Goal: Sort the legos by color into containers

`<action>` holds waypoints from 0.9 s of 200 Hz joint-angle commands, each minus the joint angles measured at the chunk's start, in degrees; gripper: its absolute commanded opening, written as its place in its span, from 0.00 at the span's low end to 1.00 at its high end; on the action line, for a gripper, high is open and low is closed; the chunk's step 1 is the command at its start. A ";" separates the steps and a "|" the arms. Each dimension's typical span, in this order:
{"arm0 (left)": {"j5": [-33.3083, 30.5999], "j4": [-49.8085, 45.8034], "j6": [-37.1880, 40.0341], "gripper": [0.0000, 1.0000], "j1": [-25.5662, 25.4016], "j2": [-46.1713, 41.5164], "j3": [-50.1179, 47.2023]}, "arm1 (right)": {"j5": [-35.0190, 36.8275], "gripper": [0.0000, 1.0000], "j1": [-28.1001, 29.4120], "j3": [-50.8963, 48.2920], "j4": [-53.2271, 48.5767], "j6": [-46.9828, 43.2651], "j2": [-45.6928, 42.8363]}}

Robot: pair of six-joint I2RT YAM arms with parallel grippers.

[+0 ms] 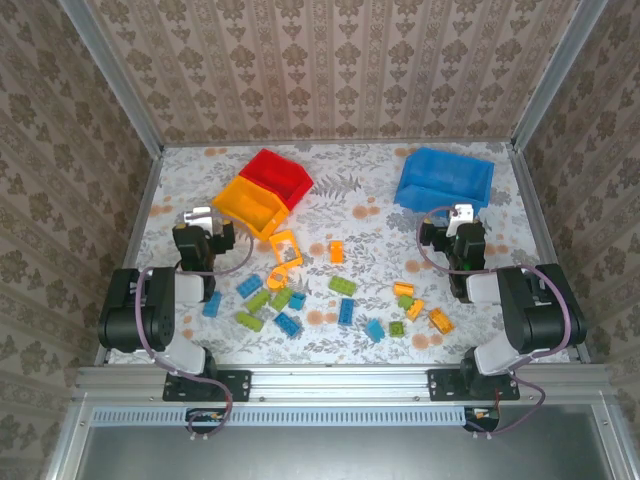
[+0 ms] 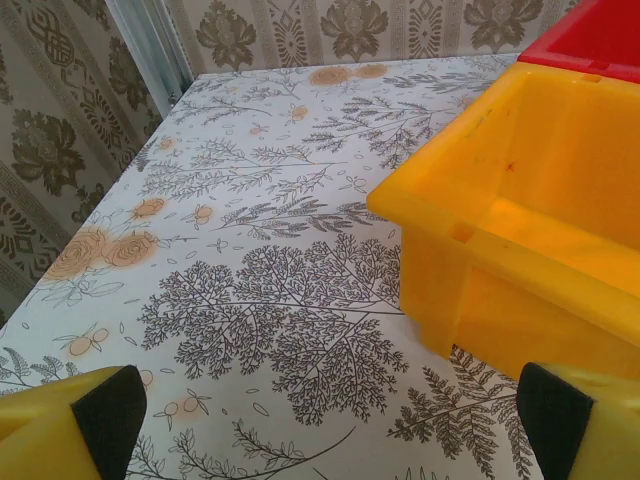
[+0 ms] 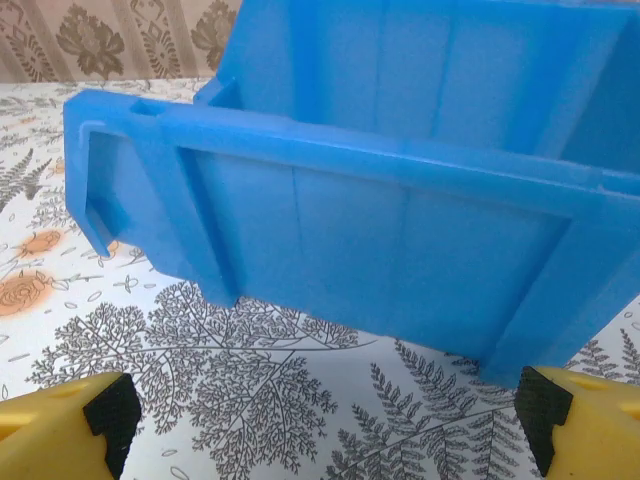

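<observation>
Spread wide and empty on the left gripper (image 2: 332, 416): two yellow fingers (image 2: 50, 432) with black rubbery pads. Just past them, the yellow bin (image 2: 470, 236), smooth shiny plastic, boxy, thick rim. Pressed against the yellow bin's far side, the red bin (image 2: 592, 36). Spread wide too on the right gripper (image 3: 328, 418), close to the big ribbed blue bin (image 3: 400, 230), far right of the yellow bin. Scattered on the flowery table (image 1: 352, 182) in front and to the right of the yellow bin: little bumpy legos (image 1: 343, 286), blue, green, orange.
</observation>
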 commanded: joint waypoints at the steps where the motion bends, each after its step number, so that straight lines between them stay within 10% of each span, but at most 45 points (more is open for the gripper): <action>1: 0.82 -0.95 0.35 1.00 0.16 -0.66 -0.17 | -1.85 1.00 -0.32 1.07 -1.28 -0.09 -0.37; 140: 0.70 -0.51 0.52 1.00 0.15 -1.67 -0.33 | 0.05 1.00 -0.21 1.05 -0.71 0.44 -1.23; 162: -7.23 -12.01 2.14 1.00 -3.52 -12.15 1.91 | 6.00 1.00 1.38 7.77 -21.17 2.21 -14.60; 180: -16.73 -25.04 -7.50 1.00 -6.61 -21.27 6.82 | 7.92 1.00 1.05 14.96 -36.69 22.25 -23.71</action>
